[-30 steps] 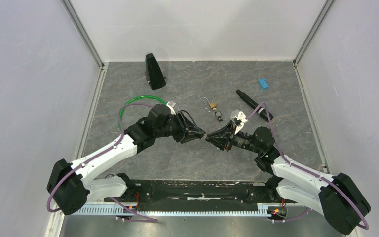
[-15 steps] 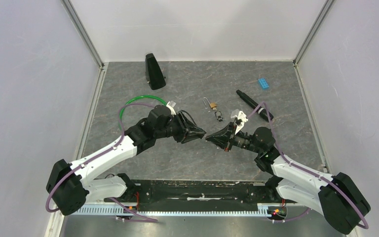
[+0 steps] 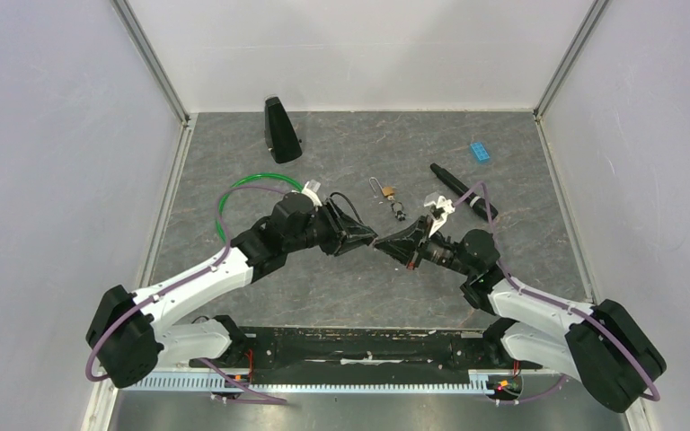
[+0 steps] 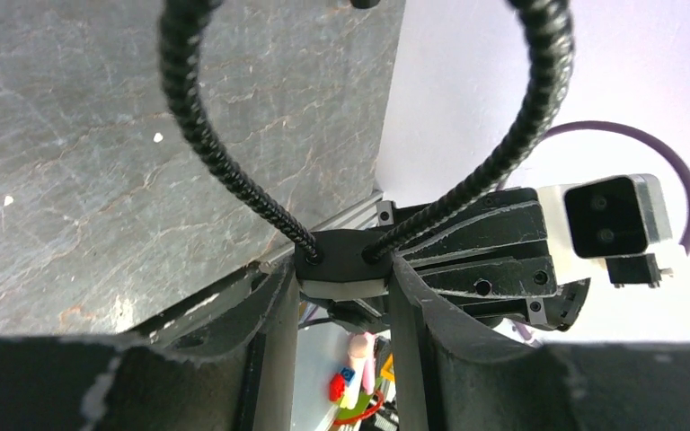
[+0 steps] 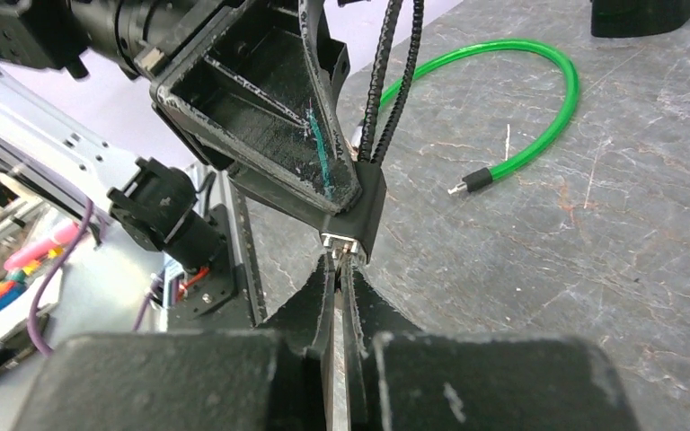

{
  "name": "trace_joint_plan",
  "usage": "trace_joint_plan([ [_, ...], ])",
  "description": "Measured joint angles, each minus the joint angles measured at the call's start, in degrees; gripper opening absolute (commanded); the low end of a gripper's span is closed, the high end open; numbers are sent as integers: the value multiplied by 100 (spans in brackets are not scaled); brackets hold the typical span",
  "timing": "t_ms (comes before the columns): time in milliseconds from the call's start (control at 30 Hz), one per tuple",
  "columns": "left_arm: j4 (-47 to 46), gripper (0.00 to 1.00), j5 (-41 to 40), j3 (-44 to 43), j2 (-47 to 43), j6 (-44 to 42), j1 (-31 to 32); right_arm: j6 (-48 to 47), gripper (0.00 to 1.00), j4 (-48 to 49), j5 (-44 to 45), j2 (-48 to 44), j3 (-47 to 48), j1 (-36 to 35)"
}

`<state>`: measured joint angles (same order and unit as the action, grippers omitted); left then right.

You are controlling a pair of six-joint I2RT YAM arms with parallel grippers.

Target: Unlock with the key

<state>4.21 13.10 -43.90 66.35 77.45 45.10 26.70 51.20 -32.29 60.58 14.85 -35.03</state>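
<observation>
Both hands have drifted a little farther from the arm bases than a second ago, and the right hand (image 3: 388,244), which stood partly apart then, has now pinched its fingers together. It meets the left hand (image 3: 365,240) tip to tip above the middle of the grey, stone-patterned bench (image 3: 503,135). The left hand is clamped on the lock body (image 5: 366,205) of a cable lock, one finger on each flank, with the cable (image 4: 225,171) arching away from it in a loop. At the body's lower face sits a small bright metal piece, between the right hand's closed tips. I take this for the key (image 5: 339,250), already at or in the keyway, though how deep it sits cannot be told. The lock body is a small, hard, matte black block with squared edges, probably light and stiff. Its flat sides give a sure hold, as the left hand has it. The cable is ribbed and springy, so it will sway but not resist. The key looks thin, smooth and easy to slip, so it is best held flat across its head, and turned without bending. A brass padlock (image 3: 386,190) and a glossy green cable (image 3: 234,189) lie apart on the bench, untouched.
</observation>
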Motion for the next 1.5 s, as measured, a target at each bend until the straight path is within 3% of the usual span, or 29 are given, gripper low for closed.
trace_joint_plan([
  [567,-2369,2,-173,699,-577,-308,107,3724,0,3370,20,1237,-125,229],
  [1033,-4520,3,-555,1355,-251,-704,457,5543,0,3486,116,1419,-170,177],
  [1067,-4548,7,-560,1360,-249,-706,466,5556,0,3486,114,1399,-177,177],
  [1267,-4341,53,-601,1357,-479,-907,581,5215,0,3471,15,1165,-199,151],
  [1500,-3333,80,-678,1182,-1154,-1285,833,4350,0,3029,-138,763,-101,107],
])
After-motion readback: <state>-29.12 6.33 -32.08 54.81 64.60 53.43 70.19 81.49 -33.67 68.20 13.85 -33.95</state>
